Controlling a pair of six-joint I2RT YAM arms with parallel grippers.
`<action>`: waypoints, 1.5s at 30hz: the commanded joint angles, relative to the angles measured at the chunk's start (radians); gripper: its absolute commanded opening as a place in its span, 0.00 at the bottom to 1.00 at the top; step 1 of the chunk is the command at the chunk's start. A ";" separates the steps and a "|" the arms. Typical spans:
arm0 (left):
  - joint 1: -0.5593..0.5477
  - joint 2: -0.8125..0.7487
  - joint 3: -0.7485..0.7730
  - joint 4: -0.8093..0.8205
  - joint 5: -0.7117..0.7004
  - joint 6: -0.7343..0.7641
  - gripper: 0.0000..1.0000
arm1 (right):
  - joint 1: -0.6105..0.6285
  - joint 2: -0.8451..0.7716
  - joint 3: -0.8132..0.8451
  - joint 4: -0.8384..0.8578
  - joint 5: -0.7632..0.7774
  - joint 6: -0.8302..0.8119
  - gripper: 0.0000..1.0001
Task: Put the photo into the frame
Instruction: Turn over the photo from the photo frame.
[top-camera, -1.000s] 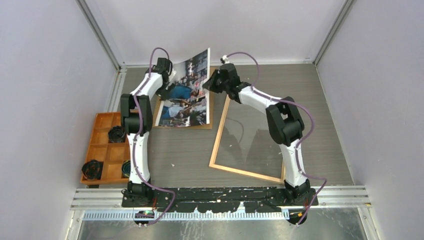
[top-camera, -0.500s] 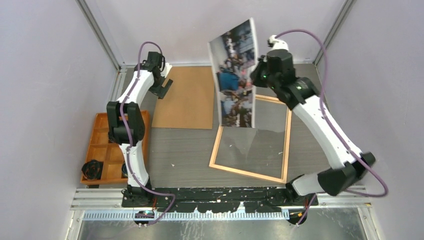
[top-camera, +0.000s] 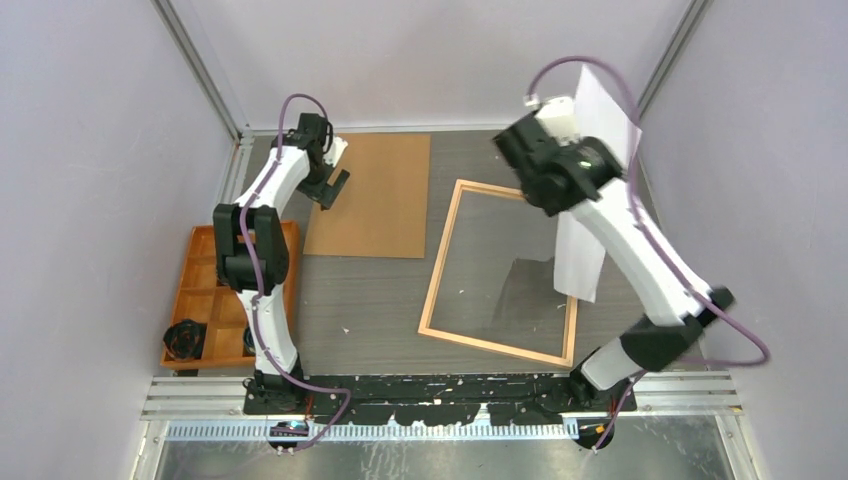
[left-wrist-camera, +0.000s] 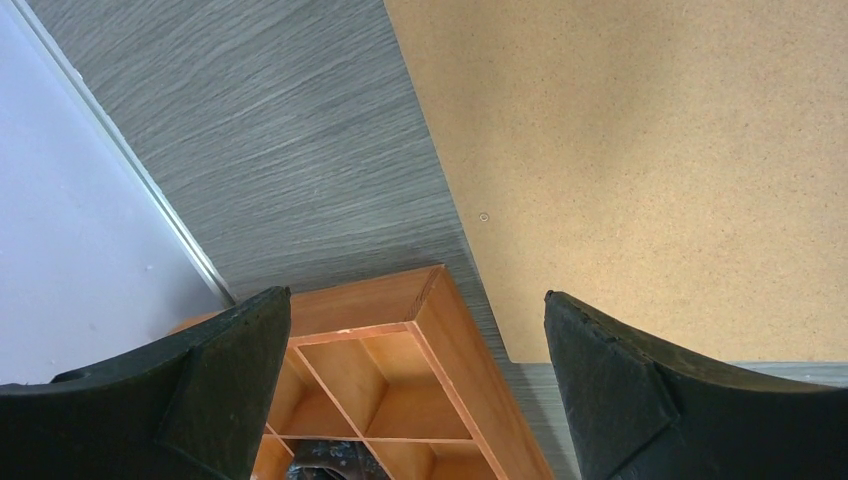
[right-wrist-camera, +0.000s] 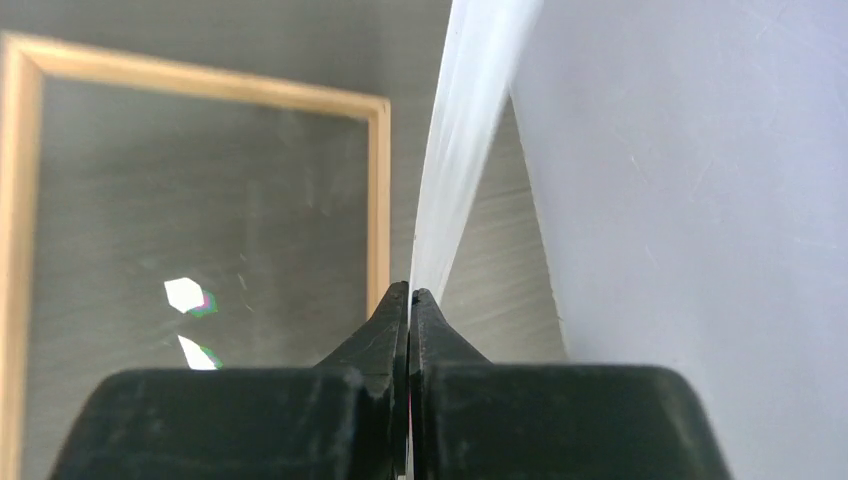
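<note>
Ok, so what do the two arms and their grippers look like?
The left arm and right arm match: white links, bulky black joints, a purple cable along each. The left gripper and right gripper are black, with tapered fingers.

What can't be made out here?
- photo printed side: top view shows only its white back; right wrist sees it edge-on in the right pincer.
- frame far right corner: top view, behind right arm and photo.
- tray contents: top view, left arm covers part; left wrist, cut off at bottom edge.
</note>
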 joint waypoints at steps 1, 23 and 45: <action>-0.004 -0.067 -0.009 -0.002 0.014 -0.011 1.00 | 0.038 0.137 -0.065 -0.147 0.066 0.103 0.01; -0.012 -0.073 -0.051 0.038 -0.010 -0.009 1.00 | 0.037 0.160 -0.379 0.357 -0.334 0.629 0.01; -0.013 -0.058 -0.048 0.049 -0.030 -0.001 1.00 | 0.038 0.161 -0.456 0.358 -0.382 0.384 0.01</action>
